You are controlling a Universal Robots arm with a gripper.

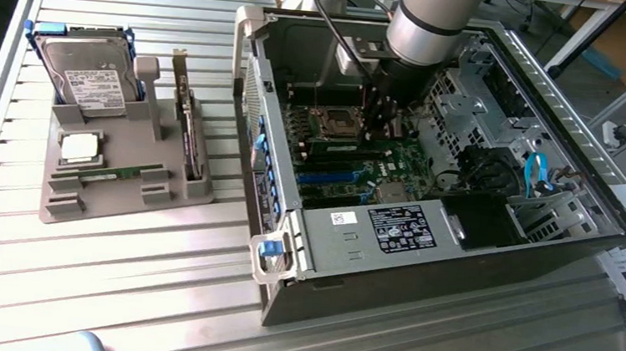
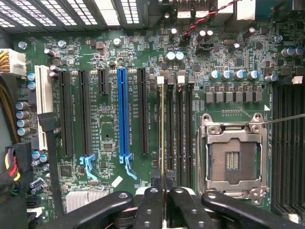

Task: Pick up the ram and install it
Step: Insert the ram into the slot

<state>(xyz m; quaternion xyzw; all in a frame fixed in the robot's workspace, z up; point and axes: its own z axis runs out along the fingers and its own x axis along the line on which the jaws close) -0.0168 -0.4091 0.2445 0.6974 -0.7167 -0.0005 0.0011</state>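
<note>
Pinching the ram edge-on, end effector lined along narrow memory slots, beside the socket, case walls around.

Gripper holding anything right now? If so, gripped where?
Yes: the gripper is shut on the ram, seen edge-on, its two flat faces pinched between the fingers, above the memory slots beside the CPU socket. Where along its length is hidden.

I see gripper pinching ram edge-on, aligned with motherboard memory slots, beside open processor socket.
</note>
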